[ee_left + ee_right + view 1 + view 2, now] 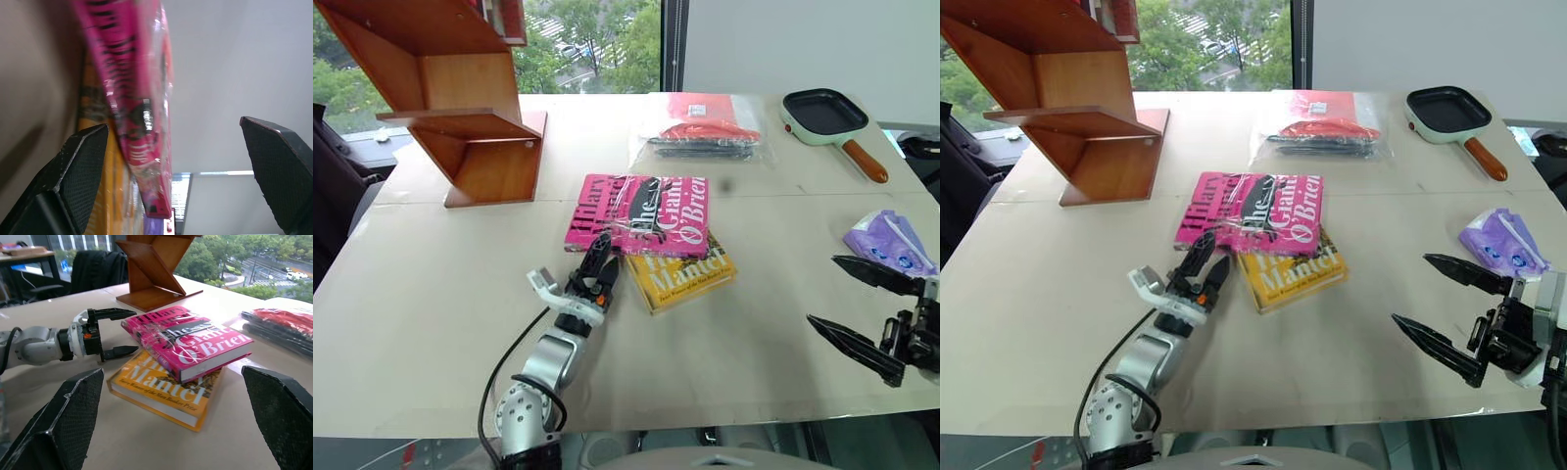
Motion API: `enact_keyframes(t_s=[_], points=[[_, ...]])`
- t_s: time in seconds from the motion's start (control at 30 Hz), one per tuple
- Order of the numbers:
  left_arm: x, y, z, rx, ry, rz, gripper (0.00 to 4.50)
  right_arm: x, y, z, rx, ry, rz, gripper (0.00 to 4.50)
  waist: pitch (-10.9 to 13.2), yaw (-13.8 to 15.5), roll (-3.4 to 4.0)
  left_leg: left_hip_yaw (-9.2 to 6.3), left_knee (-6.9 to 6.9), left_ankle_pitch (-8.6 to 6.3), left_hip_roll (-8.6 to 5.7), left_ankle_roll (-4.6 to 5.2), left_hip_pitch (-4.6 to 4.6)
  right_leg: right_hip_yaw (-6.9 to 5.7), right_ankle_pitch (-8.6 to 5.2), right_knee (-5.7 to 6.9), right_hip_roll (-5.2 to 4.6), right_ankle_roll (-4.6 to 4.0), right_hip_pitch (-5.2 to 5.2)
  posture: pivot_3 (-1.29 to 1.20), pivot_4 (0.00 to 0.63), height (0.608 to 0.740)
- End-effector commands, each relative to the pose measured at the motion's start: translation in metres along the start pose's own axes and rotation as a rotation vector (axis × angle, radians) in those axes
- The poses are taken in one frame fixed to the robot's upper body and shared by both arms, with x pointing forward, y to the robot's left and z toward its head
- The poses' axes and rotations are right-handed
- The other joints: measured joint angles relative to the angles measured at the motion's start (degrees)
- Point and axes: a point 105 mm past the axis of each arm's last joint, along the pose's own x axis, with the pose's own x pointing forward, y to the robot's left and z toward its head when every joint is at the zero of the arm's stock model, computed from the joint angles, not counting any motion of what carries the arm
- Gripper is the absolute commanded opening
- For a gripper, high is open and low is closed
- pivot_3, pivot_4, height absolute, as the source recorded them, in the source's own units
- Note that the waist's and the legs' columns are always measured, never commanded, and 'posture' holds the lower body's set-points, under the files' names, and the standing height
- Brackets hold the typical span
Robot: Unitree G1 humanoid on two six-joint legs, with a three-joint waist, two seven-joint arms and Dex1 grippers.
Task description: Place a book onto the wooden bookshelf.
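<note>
While the book (pixel 641 213) lies on a yellow book (pixel 683 276), both grippers' fingers stand apart, empty.

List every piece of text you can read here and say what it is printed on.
"Hilary", "The Giant, O'Brien": cover of the pink book, partly under glare.
"Mantel": cover of the yellow book beneath it; the first name is covered.
Small line under "Mantel" on the yellow book: too small to read surely.
Purple packet: print unreadable.
</note>
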Motion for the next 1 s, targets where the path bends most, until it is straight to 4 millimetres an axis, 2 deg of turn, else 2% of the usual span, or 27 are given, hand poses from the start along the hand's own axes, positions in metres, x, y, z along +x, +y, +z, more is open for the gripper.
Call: enact_keyframes(t_s=[0.03,0.4,0.63,0.67,0.7,0.77,0.8,0.83,0.93,1.0], points=[[0.007,0.005,-0.005,-0.104,-0.038,0.024,4.43,-0.001,-0.003,0.014,-0.042,-0.016,-0.01,4.5,0.0,0.05,0.0,0.0,0.0,0.0,-0.01,0.0,0.01,0.01,0.0,0.0,-0.01,0.0,0.0,0.0,0.15,0.74],[0.036,-0.004,-0.006,-0.123,-0.038,0.052,4.43,-0.004,-0.005,0.009,-0.049,-0.011,-0.028,4.5,-0.03,1.18,0.03,-0.08,0.05,0.02,-0.02,-0.01,0.0,-0.06,0.0,0.03,0.02,-0.01,0.03,0.0,0.15,0.74],[0.063,-0.01,-0.015,-0.181,-0.008,0.049,4.43,-0.003,0.0,0.01,-0.054,-0.025,-0.035,4.5,-0.02,1.32,-0.01,-0.1,0.1,0.03,-0.1,-0.02,-0.01,-0.08,0.01,0.05,0.01,0.0,0.04,0.0,0.15,0.74],[0.065,-0.011,-0.017,-0.192,0.001,0.046,3.94,-0.003,0.0,0.01,-0.055,-0.027,-0.038,4.5,-0.02,1.23,-0.02,-0.1,0.11,0.03,-0.1,-0.02,-0.01,-0.07,0.01,0.06,0.01,0.0,0.04,0.0,0.15,0.74],[0.066,-0.012,-0.019,-0.2,0.012,0.041,3.78,-0.003,0.0,0.01,-0.055,-0.027,-0.039,4.5,-0.02,1.1,-0.02,-0.08,0.11,0.03,-0.1,-0.02,-0.01,-0.06,0.01,0.05,0.01,0.0,0.04,0.0,0.15,0.74],[0.066,-0.013,-0.021,-0.204,0.029,0.035,2.85,-0.004,-0.001,0.01,-0.056,-0.027,-0.04,4.5,-0.03,1.08,0.0,-0.04,0.1,0.03,-0.11,-0.02,-0.01,0.0,0.01,0.03,0.0,0.01,0.03,0.0,0.15,0.74],[0.066,-0.013,-0.021,-0.212,0.028,0.038,2.55,-0.004,-0.001,0.01,-0.056,-0.028,-0.04,4.5,-0.02,1.13,-0.01,-0.04,0.1,0.04,-0.12,-0.04,-0.01,0.0,0.0,0.02,-0.01,0.02,0.03,0.0,0.15,0.74],[0.065,-0.012,-0.02,-0.218,0.026,0.039,1.92,-0.004,-0.001,0.01,-0.056,-0.027,-0.04,4.5,-0.02,1.22,-0.01,-0.04,0.1,0.06,-0.12,-0.08,-0.02,-0.01,0.0,0.01,-0.02,0.02,0.03,0.0,0.15,0.74],[0.062,-0.012,-0.016,-0.229,0.016,0.035,0.49,-0.003,-0.004,0.01,-0.056,-0.027,-0.036,4.5,-0.02,1.3,-0.01,-0.07,0.1,0.05,-0.14,-0.07,-0.04,-0.02,0.0,0.0,-0.05,0.03,0.03,0.0,0.15,0.74],[0.059,-0.019,-0.011,-0.225,0.008,0.009,0.09,-0.001,-0.006,0.009,-0.054,-0.029,-0.02,4.5,-0.02,1.22,-0.01,-0.06,0.1,0.04,-0.15,-0.04,-0.03,0.0,0.0,0.0,-0.06,0.03,0.04,0.0,0.15,0.74]])
